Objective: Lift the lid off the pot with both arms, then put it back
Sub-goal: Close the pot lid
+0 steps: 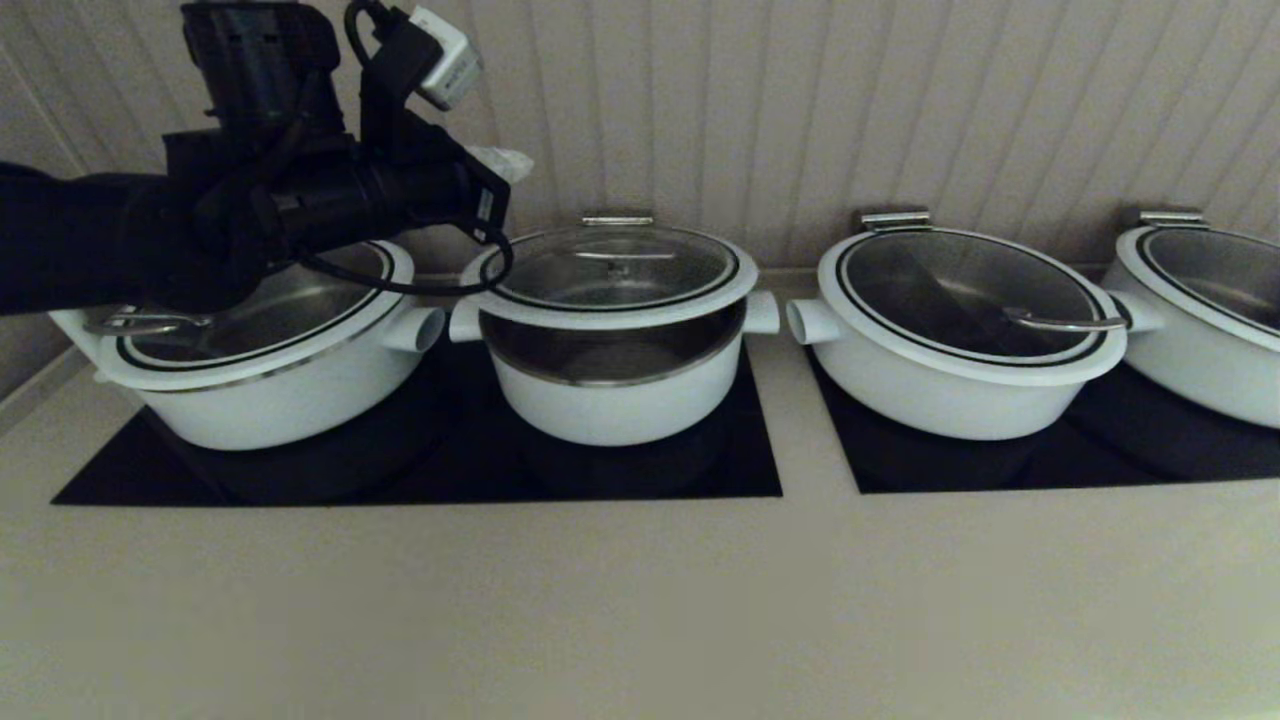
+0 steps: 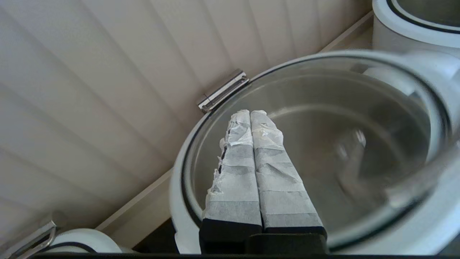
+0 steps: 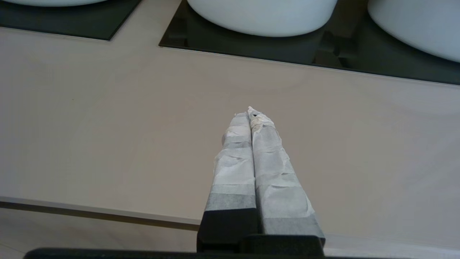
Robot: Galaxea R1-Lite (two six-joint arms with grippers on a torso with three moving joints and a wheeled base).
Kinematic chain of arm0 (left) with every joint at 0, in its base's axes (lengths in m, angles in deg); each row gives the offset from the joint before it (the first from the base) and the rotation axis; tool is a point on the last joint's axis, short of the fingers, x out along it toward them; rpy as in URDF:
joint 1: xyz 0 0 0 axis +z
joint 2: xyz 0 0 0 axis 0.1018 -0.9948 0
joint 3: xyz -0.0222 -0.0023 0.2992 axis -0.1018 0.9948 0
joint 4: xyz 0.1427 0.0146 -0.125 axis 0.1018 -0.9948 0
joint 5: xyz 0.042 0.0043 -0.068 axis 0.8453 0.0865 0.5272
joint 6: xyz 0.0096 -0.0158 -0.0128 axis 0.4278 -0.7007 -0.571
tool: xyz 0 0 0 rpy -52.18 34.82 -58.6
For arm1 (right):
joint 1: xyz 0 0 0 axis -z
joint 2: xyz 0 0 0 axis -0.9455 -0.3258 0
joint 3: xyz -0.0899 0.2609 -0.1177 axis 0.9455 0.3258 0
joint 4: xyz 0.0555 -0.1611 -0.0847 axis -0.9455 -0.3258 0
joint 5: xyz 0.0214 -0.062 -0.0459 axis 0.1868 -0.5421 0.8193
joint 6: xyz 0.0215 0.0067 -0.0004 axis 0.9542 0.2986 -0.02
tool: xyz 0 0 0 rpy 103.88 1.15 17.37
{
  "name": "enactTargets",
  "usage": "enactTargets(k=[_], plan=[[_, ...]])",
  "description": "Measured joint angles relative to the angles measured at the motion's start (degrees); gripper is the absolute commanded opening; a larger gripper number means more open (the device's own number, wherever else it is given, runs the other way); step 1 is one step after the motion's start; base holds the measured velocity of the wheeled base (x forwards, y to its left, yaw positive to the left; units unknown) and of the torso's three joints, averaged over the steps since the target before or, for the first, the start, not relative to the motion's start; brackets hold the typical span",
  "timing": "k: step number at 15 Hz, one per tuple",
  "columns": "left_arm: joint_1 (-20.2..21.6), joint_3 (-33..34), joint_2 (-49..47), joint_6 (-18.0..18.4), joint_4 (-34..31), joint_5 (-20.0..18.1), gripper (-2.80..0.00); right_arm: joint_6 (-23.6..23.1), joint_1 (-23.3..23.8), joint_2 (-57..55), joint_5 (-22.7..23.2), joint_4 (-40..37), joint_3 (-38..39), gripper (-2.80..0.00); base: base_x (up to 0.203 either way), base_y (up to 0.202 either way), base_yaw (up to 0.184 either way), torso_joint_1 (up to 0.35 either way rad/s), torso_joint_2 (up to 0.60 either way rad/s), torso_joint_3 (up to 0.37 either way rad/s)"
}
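The pot [image 1: 620, 405], small and deep with stubby white side handles, stands second from the left on a black cooktop. The lid [image 1: 615, 268], glass with a white rim and a centred steel bar, lies over it, and a band of steel wall shows under its front edge. My left gripper [image 1: 497, 160] hovers shut and empty above the lid's left side. In the left wrist view its taped fingertips [image 2: 250, 112] are pressed together over the lid's glass [image 2: 309, 144]. My right gripper [image 3: 249, 111] is shut and empty over the beige counter, outside the head view.
Wide white pots with glass lids stand at the left [image 1: 280, 390], the right [image 1: 950, 380] and the far right [image 1: 1210, 340]. Two black cooktops [image 1: 700, 480] lie under them. A panelled wall [image 1: 800, 100] runs close behind. Beige counter [image 1: 640, 600] stretches in front.
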Motion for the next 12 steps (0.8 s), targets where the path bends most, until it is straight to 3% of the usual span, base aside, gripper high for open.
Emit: enactTargets(k=[4, 8, 12], plan=[[0.02, 2.72, 0.17, 0.06, 0.51, 0.0, -2.8, -0.02, 0.0, 0.0, -0.02, 0.0, 0.0, -2.8, 0.0, 0.0, 0.0, 0.0, 0.0, 0.0], [0.02, 8.38, 0.21, -0.2, 7.33, 0.06, -2.8, 0.0, 0.0, 0.0, 0.0, 0.0, 0.0, -2.8, 0.0, 0.0, 0.0, 0.0, 0.0, 0.0], [0.02, 13.08, 0.2, -0.33, 8.6, 0.09, -2.8, -0.01, 0.0, 0.0, 0.0, 0.0, 0.0, -2.8, 0.0, 0.0, 0.0, 0.0, 0.0, 0.0]])
